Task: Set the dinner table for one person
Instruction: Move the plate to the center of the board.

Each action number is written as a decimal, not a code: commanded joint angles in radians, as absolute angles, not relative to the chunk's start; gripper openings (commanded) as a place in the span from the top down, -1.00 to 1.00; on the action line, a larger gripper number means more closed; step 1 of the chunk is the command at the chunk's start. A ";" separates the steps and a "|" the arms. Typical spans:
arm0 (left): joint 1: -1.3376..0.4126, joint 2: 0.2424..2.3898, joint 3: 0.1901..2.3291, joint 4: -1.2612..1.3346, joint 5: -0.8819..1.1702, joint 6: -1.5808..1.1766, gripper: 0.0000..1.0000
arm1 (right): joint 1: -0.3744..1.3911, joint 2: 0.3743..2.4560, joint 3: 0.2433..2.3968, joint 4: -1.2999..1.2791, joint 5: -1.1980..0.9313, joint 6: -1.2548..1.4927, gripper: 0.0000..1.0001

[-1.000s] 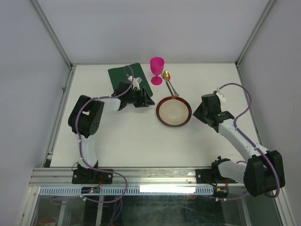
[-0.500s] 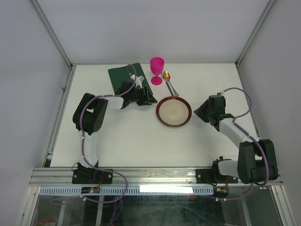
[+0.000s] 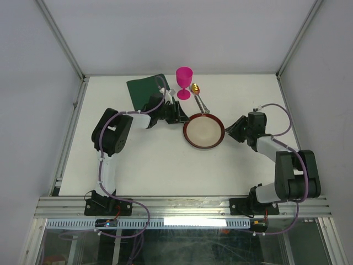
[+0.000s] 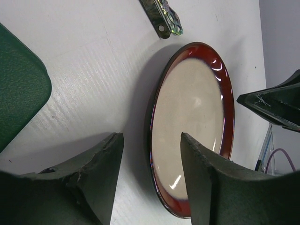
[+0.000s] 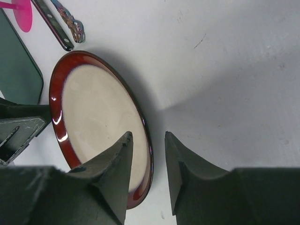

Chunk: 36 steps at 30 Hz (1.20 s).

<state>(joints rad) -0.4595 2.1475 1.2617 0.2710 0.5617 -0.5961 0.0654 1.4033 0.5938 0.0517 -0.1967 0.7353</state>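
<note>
The white dinner table (image 3: 160, 165) holds a red-rimmed cream plate (image 3: 204, 131) at its middle. My left gripper (image 3: 179, 117) is open at the plate's left edge; in the left wrist view (image 4: 151, 138) the plate (image 4: 192, 117) has its rim between the jaws, untouched. My right gripper (image 3: 233, 130) is open at the plate's right edge; in the right wrist view (image 5: 148, 136) the plate (image 5: 93, 112) has its rim between the jaws. A pink goblet (image 3: 184, 83) and a gold spoon (image 3: 196, 88) stand behind the plate.
A dark green placemat (image 3: 144, 91) lies at the back left, partly under my left arm; it shows in the left wrist view (image 4: 18, 93). A second utensil handle (image 3: 202, 104) lies beside the spoon, its end touching the plate's far rim. Aluminium rails edge the table.
My left gripper has moved right, off the placemat, to the plate's left rim. My right gripper has moved left to the plate's right rim. The plate has not moved.
</note>
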 commanded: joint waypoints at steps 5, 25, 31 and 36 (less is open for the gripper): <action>-0.482 2.175 1.304 0.274 0.573 -0.601 -0.02 | 0.048 1.465 0.598 0.169 -0.291 0.706 0.34; -0.486 2.158 1.324 0.210 0.555 -0.560 0.43 | 0.047 1.550 0.631 0.224 -0.339 0.715 0.56; -0.488 2.156 1.337 0.212 0.569 -0.566 0.53 | 0.046 1.537 0.643 0.207 -0.345 0.711 0.77; -0.490 2.151 1.357 0.218 0.584 -0.577 0.57 | 0.047 1.523 0.658 0.187 -0.343 0.709 0.89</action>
